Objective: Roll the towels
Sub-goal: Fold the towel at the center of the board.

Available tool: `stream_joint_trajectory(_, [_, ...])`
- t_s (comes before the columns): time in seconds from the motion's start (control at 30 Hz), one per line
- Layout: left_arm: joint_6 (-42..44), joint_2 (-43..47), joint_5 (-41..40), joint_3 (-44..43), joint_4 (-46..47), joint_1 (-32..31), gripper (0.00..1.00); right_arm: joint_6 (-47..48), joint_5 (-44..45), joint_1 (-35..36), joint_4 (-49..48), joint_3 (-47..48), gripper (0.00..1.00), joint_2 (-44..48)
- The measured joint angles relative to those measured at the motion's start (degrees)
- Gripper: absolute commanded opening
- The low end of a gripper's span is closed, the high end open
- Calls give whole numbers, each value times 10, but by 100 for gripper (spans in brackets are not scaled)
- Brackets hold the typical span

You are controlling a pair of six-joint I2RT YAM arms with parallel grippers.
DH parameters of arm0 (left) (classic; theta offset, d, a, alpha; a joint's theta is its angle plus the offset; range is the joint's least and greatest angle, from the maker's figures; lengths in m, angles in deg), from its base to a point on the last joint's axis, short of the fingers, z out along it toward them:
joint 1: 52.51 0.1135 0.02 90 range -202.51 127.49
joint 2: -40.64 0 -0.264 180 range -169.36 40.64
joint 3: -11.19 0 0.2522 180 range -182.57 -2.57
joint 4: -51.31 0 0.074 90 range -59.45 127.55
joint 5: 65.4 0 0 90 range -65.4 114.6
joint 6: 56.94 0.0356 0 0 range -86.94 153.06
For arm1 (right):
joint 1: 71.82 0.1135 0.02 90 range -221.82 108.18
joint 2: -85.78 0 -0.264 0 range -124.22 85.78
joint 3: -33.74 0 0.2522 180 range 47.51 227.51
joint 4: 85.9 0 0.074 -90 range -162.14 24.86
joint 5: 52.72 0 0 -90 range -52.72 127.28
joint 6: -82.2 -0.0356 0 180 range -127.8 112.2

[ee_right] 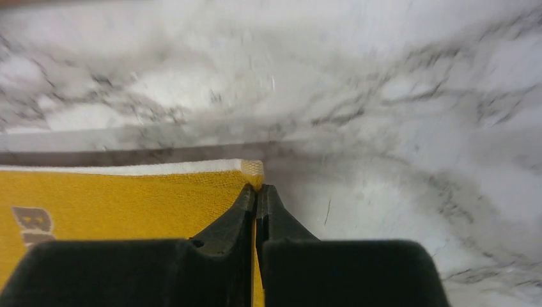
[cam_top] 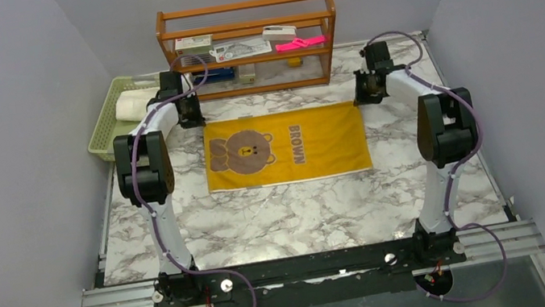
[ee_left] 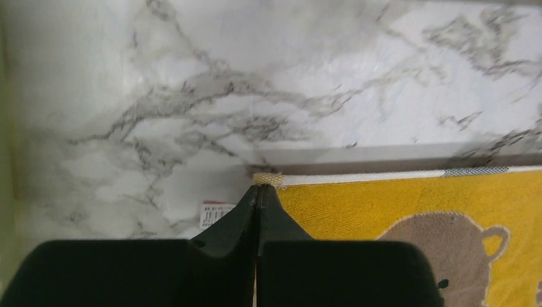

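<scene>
Look for the yellow towel (cam_top: 285, 147) flat in the middle of the marble table (cam_top: 303, 214), bear side up, long way across. See the left gripper (ee_left: 257, 192) pressed tight on the far left corner and the right gripper (ee_right: 256, 190) pressed tight on the far right corner, with a bit of trim poking out past the tips. Lift both corners together, only a little, and hold them level to keep the far edge straight. Tip that edge over toward the near side, then roll slow and even, both ends at the same speed. Keep the pinch small and right at the corners, for an easy let-go later. Mind the wooden shelf (cam_top: 243, 5) close behind the far edge: not much room back there. Mind the green basket (cam_top: 105, 138) at the far left too, holding the white towel (cam_top: 133, 105), rolled up by the look of it. Move toward the near side, over the wide bare table in front of the towel, with some spare room on each side as well.
</scene>
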Motion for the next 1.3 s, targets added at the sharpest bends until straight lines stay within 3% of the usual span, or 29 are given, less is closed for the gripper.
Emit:
stream_joint_trajectory(0.3, [2, -24, 37, -67, 76, 0, 0, 6, 3, -17, 7, 161, 1, -45])
stream_joint_trajectory(0.43, [4, 25, 66, 46, 196, 3, 0, -4, 9, -21, -38, 70, 1, -14])
stream_joint_trajectory(0.57, [-14, 124, 64, 185, 213, -2, 0, -33, 6, -28, -44, -93, 1, 90])
stream_joint_trajectory(0.7, [-32, 179, 52, 238, 221, -9, 0, -54, 6, -33, -63, -185, 1, 177])
stream_joint_trajectory(1.03, [-75, 267, 44, 358, 219, -9, 0, -69, 0, -34, -84, -257, 1, 217])
stream_joint_trajectory(1.27, [-90, 282, 44, 379, 218, -8, 0, -79, -4, -36, -83, -297, 1, 242])
stream_joint_trajectory(1.3, [-93, 283, 45, 383, 218, -8, 0, -80, -4, -36, -82, -303, 5, 249])
